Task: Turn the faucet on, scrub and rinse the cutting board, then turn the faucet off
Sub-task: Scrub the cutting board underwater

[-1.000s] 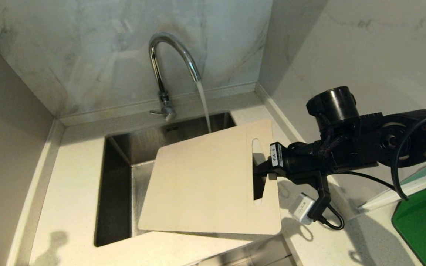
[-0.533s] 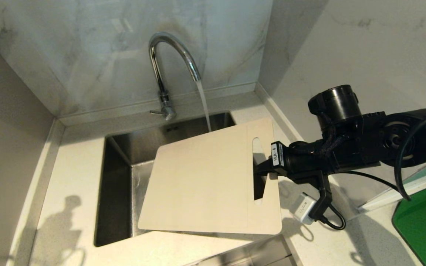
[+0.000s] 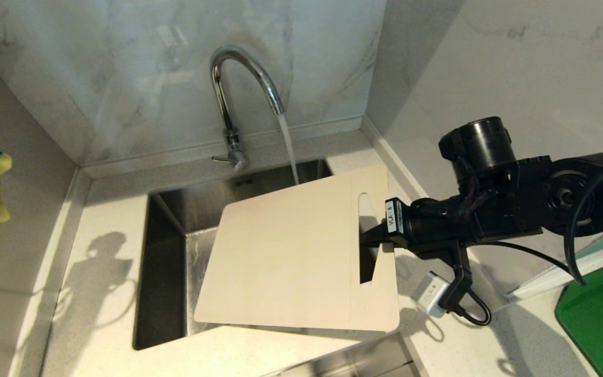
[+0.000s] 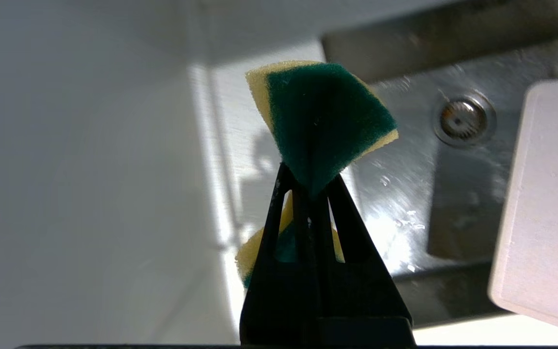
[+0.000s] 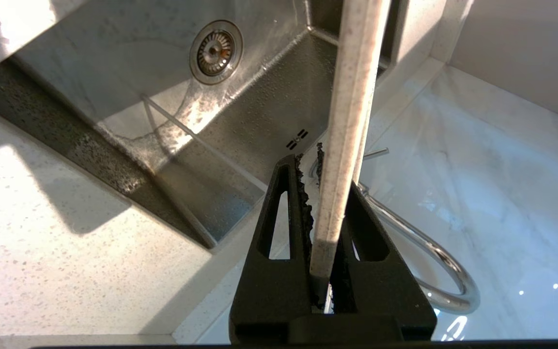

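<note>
Right gripper [image 3: 372, 246] pinches cutting board [image 3: 291, 256] by its handle end, tilted over sink [image 3: 165, 272]. Faucet [image 3: 238, 78] runs; stream falls past board's far edge. Left wrist cam shows left gripper [image 4: 310, 186] clamped on sponge [image 4: 322, 116]; arm at far left.

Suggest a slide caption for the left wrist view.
Left end effector pinching a green-and-yellow sponge above the sink, cutting board alongside.
</note>
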`<state>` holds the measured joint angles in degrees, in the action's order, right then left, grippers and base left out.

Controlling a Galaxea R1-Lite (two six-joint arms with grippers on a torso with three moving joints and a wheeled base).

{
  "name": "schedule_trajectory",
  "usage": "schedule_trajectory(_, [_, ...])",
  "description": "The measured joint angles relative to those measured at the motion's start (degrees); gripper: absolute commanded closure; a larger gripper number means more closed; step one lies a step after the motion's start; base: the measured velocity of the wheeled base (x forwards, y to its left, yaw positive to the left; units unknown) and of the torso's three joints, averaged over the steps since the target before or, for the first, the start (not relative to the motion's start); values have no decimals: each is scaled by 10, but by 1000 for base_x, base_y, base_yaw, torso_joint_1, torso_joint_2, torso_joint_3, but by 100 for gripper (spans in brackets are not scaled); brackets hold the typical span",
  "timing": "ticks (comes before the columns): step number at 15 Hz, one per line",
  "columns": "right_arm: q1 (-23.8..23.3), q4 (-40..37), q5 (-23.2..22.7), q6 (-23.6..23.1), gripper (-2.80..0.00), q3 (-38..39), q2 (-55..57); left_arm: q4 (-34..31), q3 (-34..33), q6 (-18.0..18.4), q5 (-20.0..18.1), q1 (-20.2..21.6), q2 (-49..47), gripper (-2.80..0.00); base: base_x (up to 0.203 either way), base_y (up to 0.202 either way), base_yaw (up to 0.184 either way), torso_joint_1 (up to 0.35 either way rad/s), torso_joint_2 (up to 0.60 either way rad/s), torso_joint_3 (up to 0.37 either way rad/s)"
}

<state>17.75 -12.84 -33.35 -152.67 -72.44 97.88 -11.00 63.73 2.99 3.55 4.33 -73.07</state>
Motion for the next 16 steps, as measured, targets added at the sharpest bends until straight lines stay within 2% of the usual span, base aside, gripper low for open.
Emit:
schedule_trajectory(2, [1,0,0,0,0,-1,-2,-42,38,-48,-18,-40,-43,0,0,0,0,0,0,0])
schedule_trajectory(5, [9,0,0,4,0,-1,-4,-112,97,-156,-62,-104,-95,0,0,0,0,0,0,0])
schedule_trajectory(8, [28,1,0,12,0,0,-4,-122,120,-247,-95,-163,-134,0,0,0,0,0,0,0])
schedule_trajectory(10, [37,1,0,13,0,0,-4,-121,132,-311,-139,-201,-152,0,0,0,0,0,0,0])
schedule_trajectory(12, [44,1,0,13,0,-1,-4,-117,147,-351,-167,-241,-166,0,0,0,0,0,0,0])
schedule_trajectory(16, [55,1,0,13,0,0,-3,-104,247,-390,-172,-318,-213,0,0,0,0,0,0,0])
